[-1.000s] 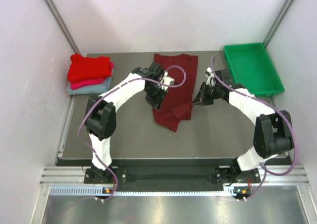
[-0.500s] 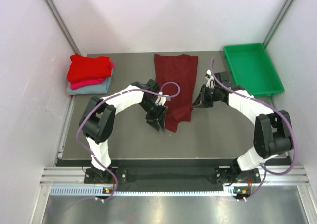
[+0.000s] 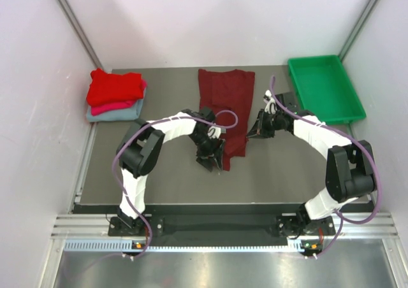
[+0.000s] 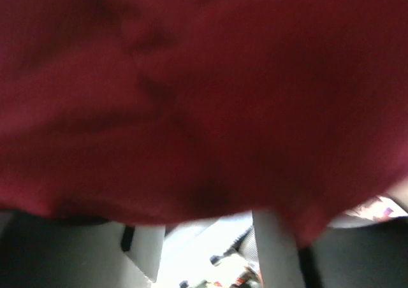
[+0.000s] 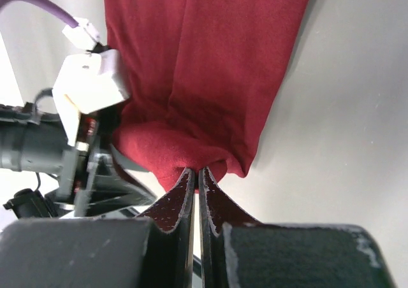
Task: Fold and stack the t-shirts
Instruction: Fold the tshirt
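Maroon shirt lying lengthwise mid-table, one gripper on each side of its near end

Going left to right in the overhead view: the folded stack (image 3: 115, 93) of red, pink and grey-blue shirts sits at the upper left of the table (image 3: 159, 180), well apart from the work. The left gripper (image 3: 210, 155) is at the lower-left corner of the maroon t-shirt (image 3: 226, 100). Cloth smothers its wrist view, but it is partly open and not gripping. The shirt is a narrow strip running from the top of the frame down toward the arms. At its lower right edge the right gripper (image 3: 253, 131) is clenched, pinching a bunched fold of the maroon cloth. By my reckoning the next fold goes along that long axis, and the left arm is nearer the stack.
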Motion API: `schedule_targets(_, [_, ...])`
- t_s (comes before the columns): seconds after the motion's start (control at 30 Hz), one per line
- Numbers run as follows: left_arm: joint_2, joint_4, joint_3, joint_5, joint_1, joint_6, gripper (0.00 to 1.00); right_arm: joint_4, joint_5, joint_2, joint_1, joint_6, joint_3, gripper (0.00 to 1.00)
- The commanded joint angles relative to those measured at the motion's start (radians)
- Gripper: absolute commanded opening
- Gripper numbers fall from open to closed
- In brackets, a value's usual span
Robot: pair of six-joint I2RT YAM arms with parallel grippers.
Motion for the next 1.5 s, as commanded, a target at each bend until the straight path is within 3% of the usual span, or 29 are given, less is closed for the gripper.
schedule_targets(0.0, [0.017,0.002,0.092,-0.146,-0.051,0.049,0.55,0.046,0.003,-0.003,-0.008,-0.02,0.012,0.0])
schedule_targets(0.13, [-0.013,-0.032,0.121,-0.284,-0.114,0.092,0.46,0.041,0.003,-0.004,-0.01,-0.026,0.013,0.0])
schedule_targets(0.27, [-0.117,-0.093,0.115,-0.317,-0.177,0.193,0.41,0.043,0.005,-0.006,-0.013,-0.029,0.012,0.0])
schedule_targets(0.43, [-0.234,-0.152,0.13,-0.389,-0.222,0.288,0.44,0.046,0.005,-0.007,-0.015,-0.029,0.006,0.0])
schedule_targets(0.6, [-0.253,-0.172,0.158,-0.453,-0.271,0.39,0.49,0.057,0.005,-0.006,-0.016,-0.029,-0.005,0.0])
schedule_targets(0.93, [-0.249,0.124,-0.086,-0.533,-0.306,0.537,0.49,0.051,0.009,-0.021,-0.047,-0.04,-0.023,0.0])
schedule_targets(1.23, [-0.245,0.173,-0.022,-0.639,-0.331,0.546,0.49,0.052,0.011,-0.019,-0.051,-0.038,-0.03,0.0])
schedule_targets(1.47, [-0.216,0.192,0.001,-0.639,-0.36,0.607,0.49,0.06,0.012,-0.009,-0.051,-0.035,-0.025,0.0])
